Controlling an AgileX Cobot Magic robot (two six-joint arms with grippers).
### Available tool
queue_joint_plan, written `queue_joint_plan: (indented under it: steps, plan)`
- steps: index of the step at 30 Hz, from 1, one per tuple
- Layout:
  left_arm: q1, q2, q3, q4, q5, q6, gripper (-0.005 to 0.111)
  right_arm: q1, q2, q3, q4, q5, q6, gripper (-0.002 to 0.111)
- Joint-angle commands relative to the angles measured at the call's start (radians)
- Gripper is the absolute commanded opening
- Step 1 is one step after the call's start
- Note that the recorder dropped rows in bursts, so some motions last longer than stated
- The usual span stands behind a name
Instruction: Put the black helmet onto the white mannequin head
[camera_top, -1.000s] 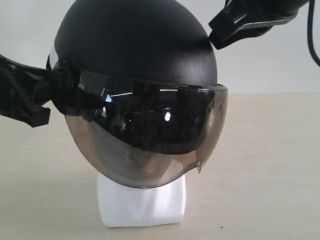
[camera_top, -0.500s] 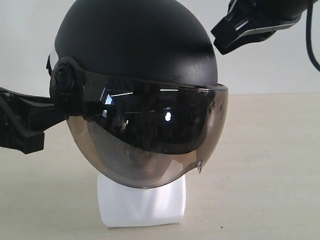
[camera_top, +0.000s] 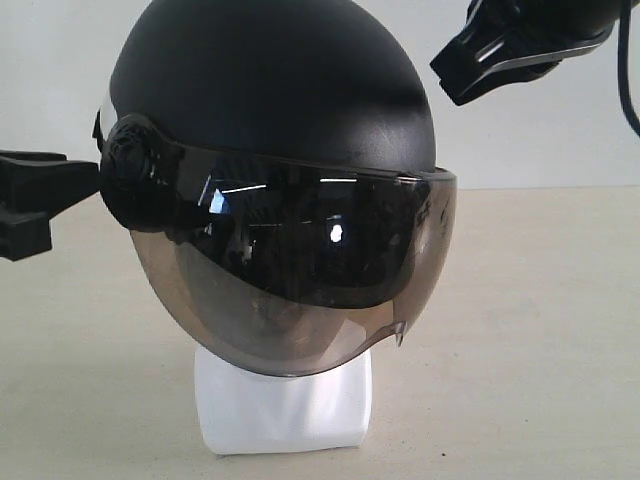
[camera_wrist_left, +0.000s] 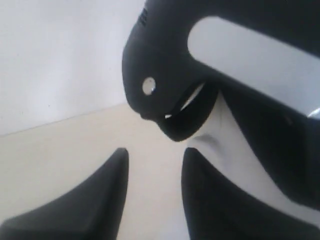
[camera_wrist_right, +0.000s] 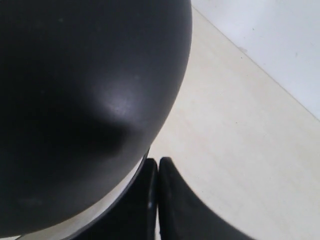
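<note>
Drawn back leftward off the helmet's side over the last second, left pincer (camera_wrist_left: 156, 154); shifted a little rightward and away from the crown, right pincer (camera_wrist_right: 158, 164). No shift in the helmet meanwhile.

Pale surface (camera_top: 540, 330) underneath, carrying the squared neck base and nothing else in view.

Black helmet (camera_top: 270, 90) seated down over the white mannequin head (camera_top: 285, 405), shell covering crown to brow, only the neck base showing white below. Resting level with no support from either arm, so probably settled under its own weight, which would explain both arms letting go and standing clear.

Smoky visor (camera_top: 300, 270) lowered across the face, dim features just readable behind it.

Left pincer near the helmet's rim but apart from it, fingers spread with bare surface between them, nothing held; likely parted to release the rim. Right pincer above and beside the crown, fingers pressed together on nothing, perhaps closed so as to push the shell down with a blunt tip.

Side pivot (camera_top: 130, 175) now uncovered, free of any contact
</note>
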Motion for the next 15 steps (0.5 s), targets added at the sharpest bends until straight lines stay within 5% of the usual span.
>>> queue_joint_plan:
  steps: [1,15]
  plan:
    - [0.004,-0.002,0.006,-0.098,-0.033,0.020,0.034,0.001,-0.005,-0.004,-0.008,-0.019,0.001,0.000]
    - [0.004,0.151,0.002,-0.368,-0.141,0.285,0.034,0.001,-0.005,-0.004,-0.004,-0.031,0.001,0.000]
